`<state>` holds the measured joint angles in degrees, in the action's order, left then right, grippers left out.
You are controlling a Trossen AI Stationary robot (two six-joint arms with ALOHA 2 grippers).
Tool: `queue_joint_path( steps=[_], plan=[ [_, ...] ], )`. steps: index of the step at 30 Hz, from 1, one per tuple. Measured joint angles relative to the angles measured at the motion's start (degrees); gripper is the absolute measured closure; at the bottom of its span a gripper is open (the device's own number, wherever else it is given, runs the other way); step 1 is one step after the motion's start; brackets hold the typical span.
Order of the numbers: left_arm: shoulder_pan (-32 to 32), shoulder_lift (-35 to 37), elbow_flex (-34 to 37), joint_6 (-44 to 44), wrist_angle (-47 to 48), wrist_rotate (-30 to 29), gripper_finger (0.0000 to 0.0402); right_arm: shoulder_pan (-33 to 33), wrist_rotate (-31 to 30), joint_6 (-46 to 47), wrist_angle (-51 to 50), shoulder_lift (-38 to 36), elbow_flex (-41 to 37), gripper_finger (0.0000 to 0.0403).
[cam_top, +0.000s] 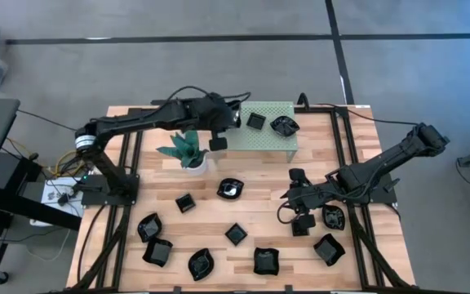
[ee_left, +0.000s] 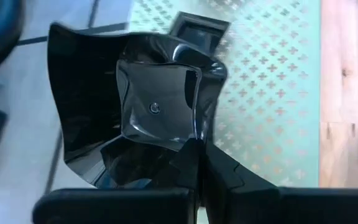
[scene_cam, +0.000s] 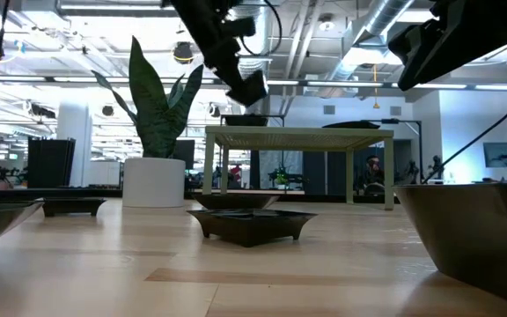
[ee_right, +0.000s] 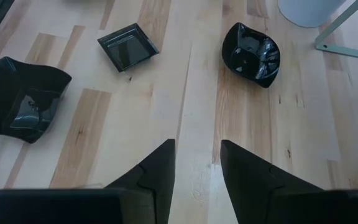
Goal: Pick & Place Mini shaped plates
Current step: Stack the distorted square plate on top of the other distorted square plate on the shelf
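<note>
My left gripper hangs in the air by the left end of the green shelf, next to the plant, and is shut on a wavy square black plate. Two more plates stand on the shelf: a square one and a rounded one. Several black plates lie flat on the table, among them a rounded one and a small square one. My right gripper is open, well above bare wood at the table's right, with plates close by. My left gripper pinches the wavy plate by its rim between the two fingers. The plate is lifted clear of table and shelf. It stands tilted on edge beyond the fingers, its hollow facing the wrist camera.
The potted plant with its white pot stands just left of the shelf legs. Black rails run along the table's sides. A wavy plate, a square one and a rounded one lie ahead of my right gripper.
</note>
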<state>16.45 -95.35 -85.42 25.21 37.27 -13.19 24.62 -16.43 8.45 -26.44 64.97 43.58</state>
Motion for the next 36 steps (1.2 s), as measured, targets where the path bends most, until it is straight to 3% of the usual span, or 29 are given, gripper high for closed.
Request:
queue_joint_path(
  steps=[7, 23, 36],
  plan=[
    [0.2, -3.8, 0.1, 1.6, -0.7, -6.0, 0.0394, 0.0, 0.0, 0.0, -0.1, 0.0, 0.0, 0.0280],
    [0.0, -2.1, 0.0, -7.7, 1.4, -5.6, 0.0392, 0.0, 0.0, 0.0, -0.1, 0.0, 0.0, 0.0280],
    [0.8, -2.6, 0.0, -12.2, 0.9, -5.7, 0.0333, 0.0, 0.0, 0.0, -0.1, 0.0, 0.0, 0.0280]
  ],
)
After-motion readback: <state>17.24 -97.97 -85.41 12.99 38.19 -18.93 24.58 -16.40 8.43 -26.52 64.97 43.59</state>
